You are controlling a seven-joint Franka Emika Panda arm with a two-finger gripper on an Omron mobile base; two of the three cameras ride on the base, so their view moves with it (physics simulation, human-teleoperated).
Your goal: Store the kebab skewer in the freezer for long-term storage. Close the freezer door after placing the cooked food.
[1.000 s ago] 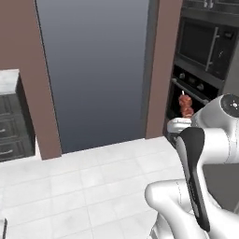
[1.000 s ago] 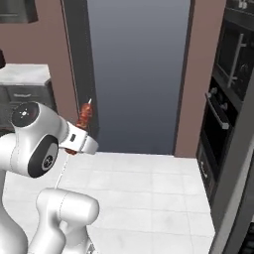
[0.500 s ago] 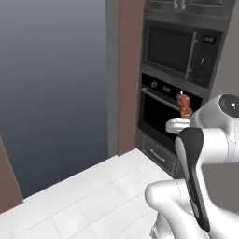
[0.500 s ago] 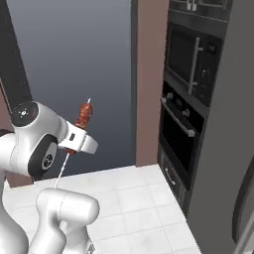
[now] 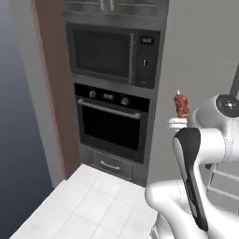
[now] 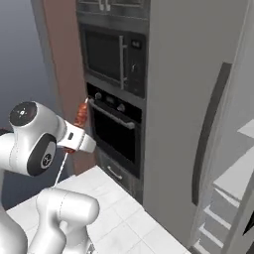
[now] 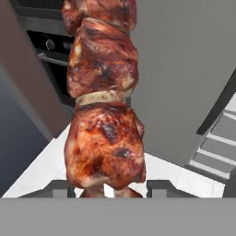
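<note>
The kebab skewer [image 5: 181, 105] stands upright in my gripper [image 5: 178, 122], which is shut around its middle. In the right base view the kebab skewer [image 6: 81, 114] rises from the gripper [image 6: 78, 135] in front of the wall oven. Seen from the hand, the reddish-brown meat of the kebab skewer [image 7: 103, 115] towers over the gripper [image 7: 109, 191]. To the right stands the freezer [image 6: 193, 89], light grey with a long dark handle [image 6: 208, 134]. White inner shelves [image 6: 234, 177] show right of the handle, so it stands open. I cannot tell whether the grey panel is the freezer door.
A black wall oven [image 5: 112, 123] with a microwave [image 5: 109, 53] above it fills the cabinet stack left of the freezer. A brown wall edge [image 5: 51, 88] and a dark opening lie further left. White floor tiles [image 5: 93, 205] spread below.
The whole picture has swung as the base turned right: the dark doorway slid off to the left, and the ovens and freezer came in. The gripper kept hold of the skewer.
</note>
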